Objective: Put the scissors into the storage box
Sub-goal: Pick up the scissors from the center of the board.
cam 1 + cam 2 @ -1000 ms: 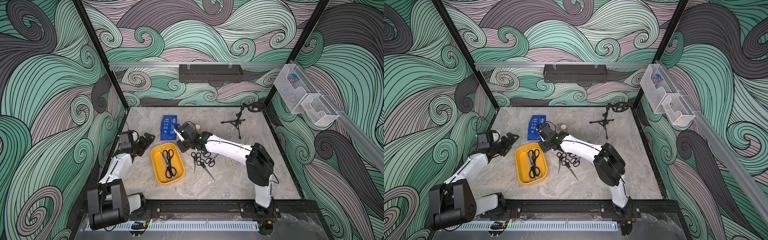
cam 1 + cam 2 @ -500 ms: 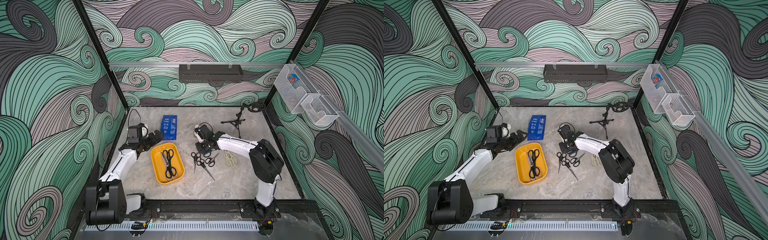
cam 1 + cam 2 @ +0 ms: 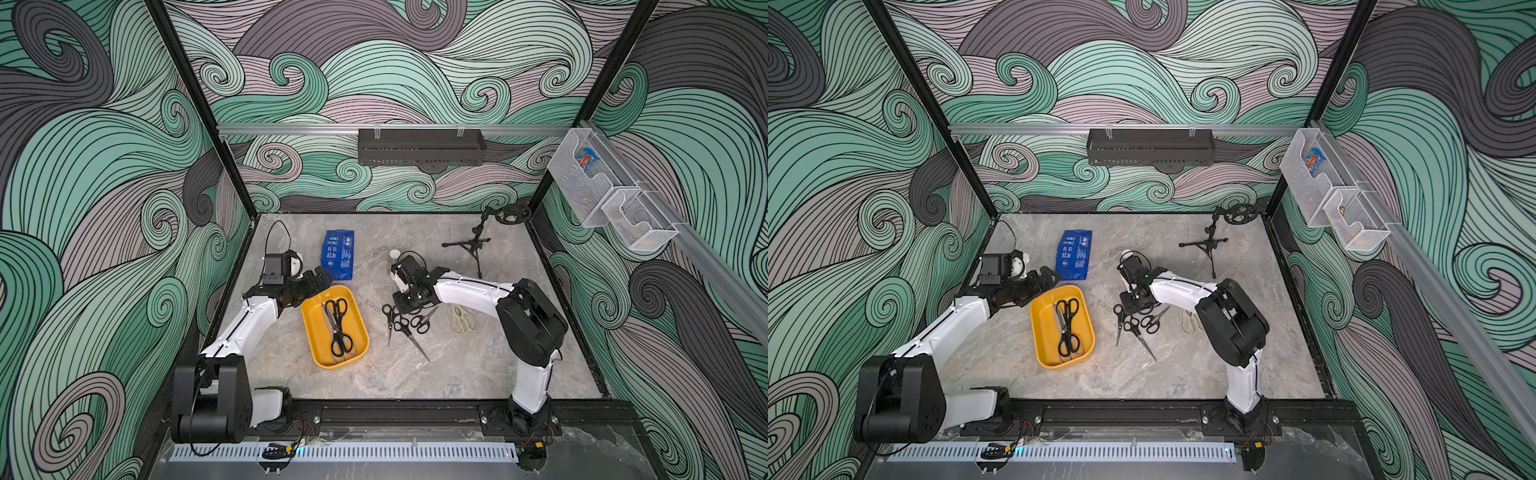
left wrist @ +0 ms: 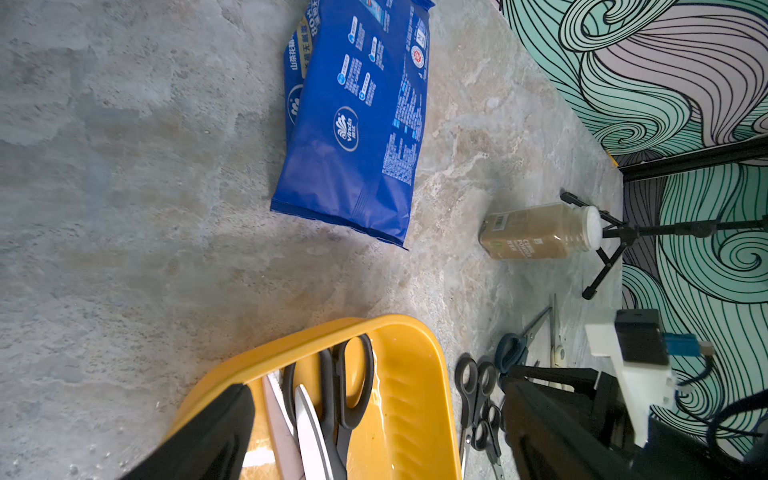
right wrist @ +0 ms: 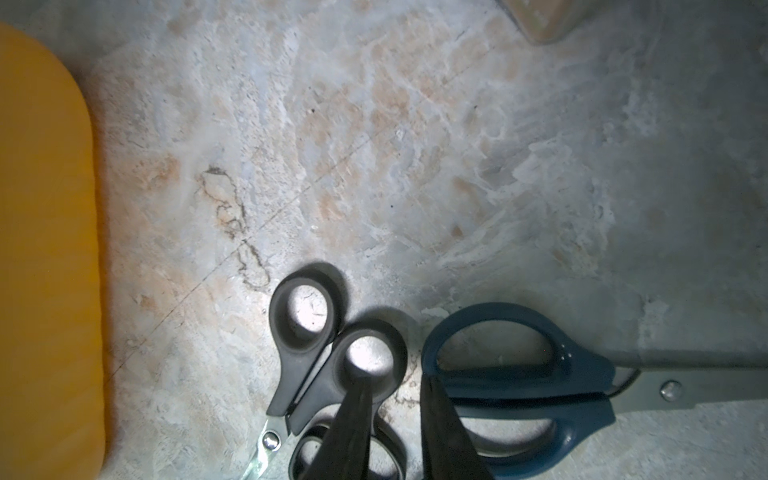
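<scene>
- Both top views first: the yellow storage box (image 3: 314, 332) sits on the marble-look table (image 3: 457, 374). A couple of black-handled pairs (image 3: 338, 330) already lie inside it, lengthwise.
- Just beside the box, on the right arm's side, there's a loose pile of scissors (image 3: 405, 326) on the table. The cream shears (image 3: 462, 319) lie a little past that, close against the white arm.
- The right gripper (image 3: 409, 300) is down on the far end of that pile. From up here I honestly can't tell how its jaws stand.
- The left gripper (image 3: 319, 282) hangs over the box's far corner, near the blue packet (image 3: 338, 254). The black tripod (image 3: 469, 245) stands well apart at the back.
- Left wrist view: the jaws are spread wide with nothing between them, and one finger (image 4: 208, 432) sits over the box's rim. You can see handle loops and pale blades inside the box. Beyond it are the blue packet, a brown spice jar (image 4: 536, 232) and the tripod's legs.
- Right wrist view: two dark fingers (image 5: 353, 432) stand a narrow gap apart. One tip is over a handle loop of the small black scissors (image 5: 303, 324), and the other is on the handle of the blue-handled scissors (image 5: 519, 386).
- I can't tell whether it's actually pinching anything. The box's yellow wall runs along the edge of this view, apart from those handles.
</scene>
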Robot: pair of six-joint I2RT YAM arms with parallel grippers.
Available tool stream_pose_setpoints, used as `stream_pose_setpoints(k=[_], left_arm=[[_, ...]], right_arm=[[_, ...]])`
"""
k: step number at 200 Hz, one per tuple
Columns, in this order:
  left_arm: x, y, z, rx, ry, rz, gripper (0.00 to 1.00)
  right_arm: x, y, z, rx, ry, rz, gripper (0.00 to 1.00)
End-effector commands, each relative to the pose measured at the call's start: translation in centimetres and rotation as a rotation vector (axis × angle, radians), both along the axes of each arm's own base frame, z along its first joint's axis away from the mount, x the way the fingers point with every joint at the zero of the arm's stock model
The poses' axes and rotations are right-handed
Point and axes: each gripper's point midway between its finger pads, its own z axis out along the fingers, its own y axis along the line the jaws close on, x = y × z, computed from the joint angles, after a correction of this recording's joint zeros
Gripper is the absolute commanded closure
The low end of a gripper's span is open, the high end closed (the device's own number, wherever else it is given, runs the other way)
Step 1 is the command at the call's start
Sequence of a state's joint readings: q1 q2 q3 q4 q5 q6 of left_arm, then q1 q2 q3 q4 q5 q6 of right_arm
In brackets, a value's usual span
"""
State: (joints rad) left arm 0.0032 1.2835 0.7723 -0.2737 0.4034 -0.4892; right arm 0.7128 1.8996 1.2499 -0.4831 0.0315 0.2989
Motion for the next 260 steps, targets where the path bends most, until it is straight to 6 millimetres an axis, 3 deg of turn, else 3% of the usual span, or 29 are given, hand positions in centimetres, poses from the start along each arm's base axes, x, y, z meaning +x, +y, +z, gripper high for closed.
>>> stream_pose_setpoints(k=[1,190,260], left_arm=[[0.3,0.1,1.2,0.027,-0.03,-0.009,0.02],[0.5,0.6,1.4,0.06,-0.031,-0.002,0.02],[0.7,0.7,1.5,0.069,-0.032,-0.001,0.02]], right_arm=[[-0.4,-0.2,-0.3,0.001,0.023,-0.007,0.75],[-0.9,0.4,-3.1,-0.05,0.061,0.012,0.76],[-1.0,-1.0,-5.4,-0.203,0.042,0.012,0.75]])
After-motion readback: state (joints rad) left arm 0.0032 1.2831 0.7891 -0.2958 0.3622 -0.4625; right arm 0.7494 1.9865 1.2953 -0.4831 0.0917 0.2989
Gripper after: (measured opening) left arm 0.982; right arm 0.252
